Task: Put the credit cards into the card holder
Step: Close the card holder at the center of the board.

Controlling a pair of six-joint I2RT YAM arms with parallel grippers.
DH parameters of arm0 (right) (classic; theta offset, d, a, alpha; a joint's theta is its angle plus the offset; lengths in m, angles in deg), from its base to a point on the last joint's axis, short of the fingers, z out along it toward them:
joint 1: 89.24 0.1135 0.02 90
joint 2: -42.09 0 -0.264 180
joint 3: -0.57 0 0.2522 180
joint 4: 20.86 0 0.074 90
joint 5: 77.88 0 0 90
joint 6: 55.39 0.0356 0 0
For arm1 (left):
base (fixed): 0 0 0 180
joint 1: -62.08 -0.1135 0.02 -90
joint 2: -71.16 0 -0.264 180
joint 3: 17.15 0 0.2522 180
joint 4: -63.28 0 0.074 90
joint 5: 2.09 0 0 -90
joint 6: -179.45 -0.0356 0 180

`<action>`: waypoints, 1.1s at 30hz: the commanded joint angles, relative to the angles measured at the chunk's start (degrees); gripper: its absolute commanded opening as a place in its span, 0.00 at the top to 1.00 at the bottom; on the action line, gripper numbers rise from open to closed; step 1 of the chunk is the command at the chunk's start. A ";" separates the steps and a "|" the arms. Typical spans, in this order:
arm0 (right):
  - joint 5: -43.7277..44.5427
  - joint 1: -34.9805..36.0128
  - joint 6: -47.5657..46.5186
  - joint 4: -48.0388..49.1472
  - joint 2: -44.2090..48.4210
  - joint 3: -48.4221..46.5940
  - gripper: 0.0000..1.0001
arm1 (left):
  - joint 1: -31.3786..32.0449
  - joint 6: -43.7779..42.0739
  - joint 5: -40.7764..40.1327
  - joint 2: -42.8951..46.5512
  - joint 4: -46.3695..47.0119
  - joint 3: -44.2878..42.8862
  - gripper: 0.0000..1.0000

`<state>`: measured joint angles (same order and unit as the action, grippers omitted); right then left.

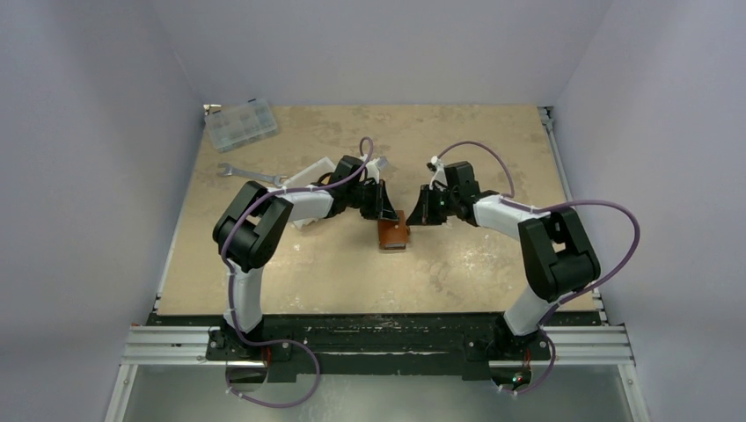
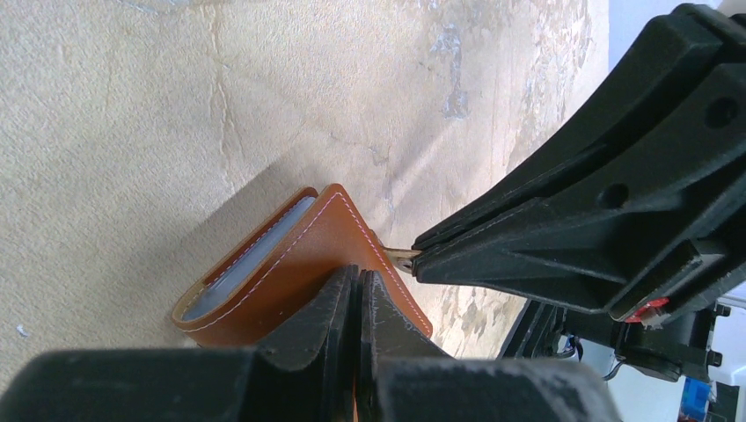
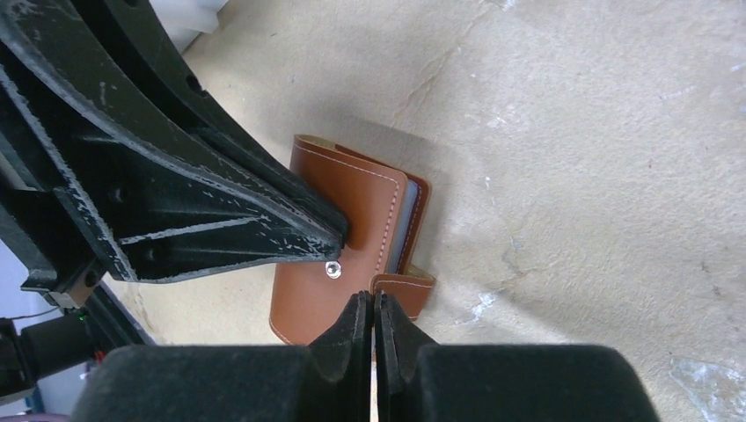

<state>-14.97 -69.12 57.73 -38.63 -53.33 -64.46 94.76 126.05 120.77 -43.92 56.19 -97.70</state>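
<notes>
1. Card holder strap is pinched in our right end effector.
2. Our left end effector is closed, tips on the card holder's brown cover.
3. We see it mid-worktop, its grey inside showing; clear box sits at the far-left corner.

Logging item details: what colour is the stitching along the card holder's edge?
Whitish, on the brown card holder; clearest in the right wrist view.

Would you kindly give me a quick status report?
Left gripper shut on card holder cover. Right gripper shut on its tab. Wrench well clear.
</notes>
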 commanded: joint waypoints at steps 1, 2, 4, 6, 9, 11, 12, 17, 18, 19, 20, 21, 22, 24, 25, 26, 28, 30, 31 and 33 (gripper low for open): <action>-6.40 -1.94 2.76 5.40 -0.39 2.72 0.96 | 0.24 -3.19 -4.47 -2.91 -5.62 1.56 1.00; -7.45 -2.71 3.41 6.65 -0.65 3.44 0.98 | 0.25 -3.17 -4.52 -2.88 -5.58 1.57 1.00; -10.74 -3.77 4.97 9.61 -1.24 4.72 1.00 | 0.23 -3.20 -4.47 -2.91 -5.56 1.65 1.00; -14.10 -4.64 6.57 12.74 -1.94 6.02 1.00 | 0.26 -3.16 -4.47 -2.86 -5.54 1.74 1.00; -18.06 -5.32 8.75 17.15 -2.63 7.75 1.00 | 0.27 -3.14 -4.48 -2.69 -5.53 1.94 1.00; -20.63 -5.57 11.61 22.19 -2.63 9.47 1.00 | 0.20 -3.09 -4.47 -2.69 -5.47 2.01 1.00; -21.65 -5.61 12.94 23.89 -2.90 9.93 1.00 | 0.26 -3.10 -4.47 -2.69 -5.37 2.03 1.00; -23.27 -6.58 17.59 31.35 -2.65 12.67 1.00 | 0.27 -2.86 -4.39 -2.82 -5.18 2.25 1.00; -23.42 -7.02 18.63 33.09 -2.06 13.47 1.00 | 0.26 -2.85 -4.43 -2.71 -5.18 2.39 1.00; -23.82 -7.39 19.59 34.87 -1.64 14.18 1.00 | 0.23 -2.92 -4.53 -2.57 -5.18 2.63 1.00; -24.26 -7.63 20.03 35.59 -1.46 14.38 1.00 | 0.27 -2.95 -4.56 -2.45 -5.10 2.76 1.00; -24.92 -7.69 20.36 36.06 -1.69 14.43 1.00 | 0.25 -2.92 -4.56 -2.42 -5.04 2.87 1.00; -25.50 -7.65 21.12 37.41 -2.13 14.57 1.00 | 0.24 -2.90 -4.51 -2.42 -5.01 2.96 1.00; -26.71 -7.65 23.34 41.00 -3.22 15.11 1.00 | 0.27 -2.77 -4.31 -2.54 -4.67 3.11 1.00; -27.65 -7.64 24.86 43.15 -3.83 15.57 1.00 | 0.19 -2.75 -4.30 -2.49 -4.66 3.14 1.00; -28.19 -7.64 26.42 45.63 -4.36 15.99 1.00 | 0.20 -2.73 -4.30 -2.47 -4.58 3.22 1.00; -29.00 -7.64 28.51 48.81 -5.22 16.20 1.00 | 0.22 -2.68 -4.30 -2.31 -4.57 3.42 1.00; -29.17 -7.66 29.45 49.77 -5.90 15.97 1.00 | 0.25 -2.64 -4.30 -2.13 -4.41 3.66 1.00; -29.01 -7.70 29.52 49.42 -6.12 15.69 1.00 | 0.26 -2.53 -4.25 -2.08 -4.39 3.68 1.00; -28.56 -7.59 29.66 49.04 -6.46 15.30 1.00 | 0.27 -2.51 -4.28 -2.12 -4.39 3.68 1.00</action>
<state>-39.08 -77.01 83.74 3.57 -60.28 -48.39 94.72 126.09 121.12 -43.79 57.77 -96.78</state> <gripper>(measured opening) 0.023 0.030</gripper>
